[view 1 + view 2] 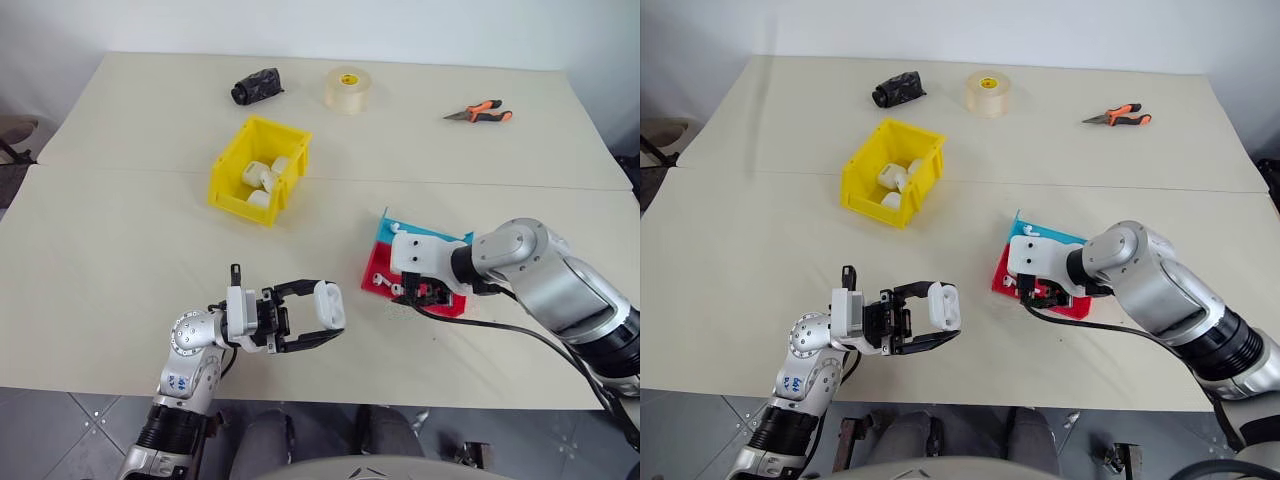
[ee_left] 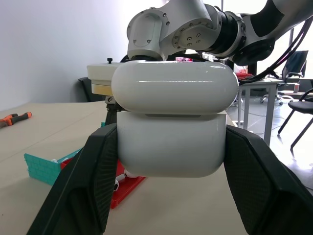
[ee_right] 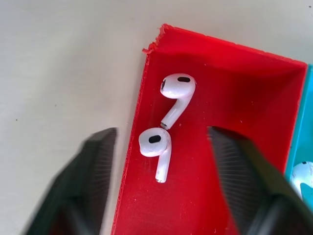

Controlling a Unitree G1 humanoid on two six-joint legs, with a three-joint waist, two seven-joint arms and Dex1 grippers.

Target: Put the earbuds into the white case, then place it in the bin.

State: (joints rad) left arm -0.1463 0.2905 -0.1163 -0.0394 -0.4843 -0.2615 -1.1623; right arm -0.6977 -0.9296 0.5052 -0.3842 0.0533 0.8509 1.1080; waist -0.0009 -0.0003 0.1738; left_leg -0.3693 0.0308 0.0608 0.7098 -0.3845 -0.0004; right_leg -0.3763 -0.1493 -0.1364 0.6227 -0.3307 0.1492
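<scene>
My left gripper is shut on the white case, held above the table's near edge; in the left wrist view the case has its lid open between the two black fingers. My right gripper hangs open just over the red compartment of the tray. Two earbuds lie loose on the red floor, the nearer one between the spread fingers, untouched. Another earbud shows in the blue compartment. The yellow bin stands farther back to the left, with white cases inside.
At the far edge of the table lie a black bundle, a roll of clear tape and orange-handled pliers. Bare tabletop stretches between the bin, the tray and my left gripper.
</scene>
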